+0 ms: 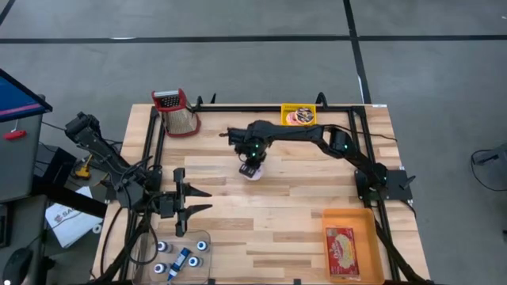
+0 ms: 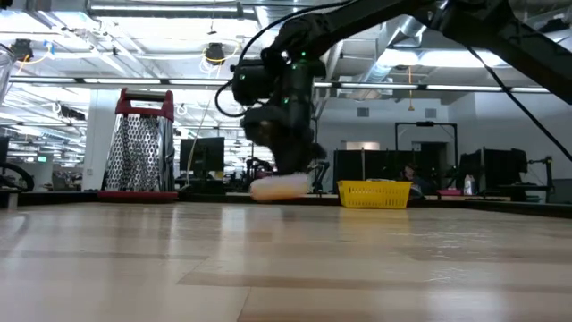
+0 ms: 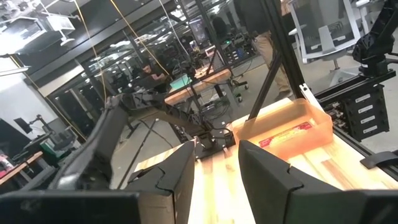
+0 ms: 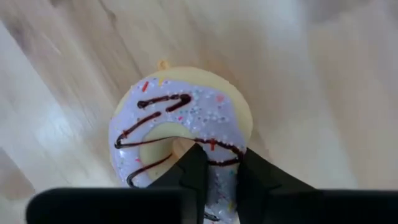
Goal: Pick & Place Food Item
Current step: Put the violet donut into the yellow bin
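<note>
A doughnut [image 4: 180,124] with lilac icing, chocolate lines and sprinkles is held just above the middle of the wooden table [image 1: 285,198]; the low view shows it as a pale shape [image 2: 281,186] under the dark hand. My right gripper [image 4: 221,152] reaches down from above and is shut on it [image 1: 252,171]. My left gripper [image 1: 202,199] waits at the table's left side, pointing level toward the right. A gap shows between its fingers [image 3: 217,155], and nothing is in it. My right gripper pinches one side of the doughnut's ring [image 4: 221,163] between its two fingers, one at the edge of the hole and one at the outer rim. The fingers come from above, pointing steeply down. The doughnut stays roughly level, icing up; it is clear of the table.
A red-framed grater [image 1: 181,111] stands at the far left corner. A yellow basket [image 1: 298,115] holding a food item sits at the far edge. An orange tray [image 1: 348,245] with a packet lies near right. A clear tray [image 1: 181,255] of small items lies near left.
</note>
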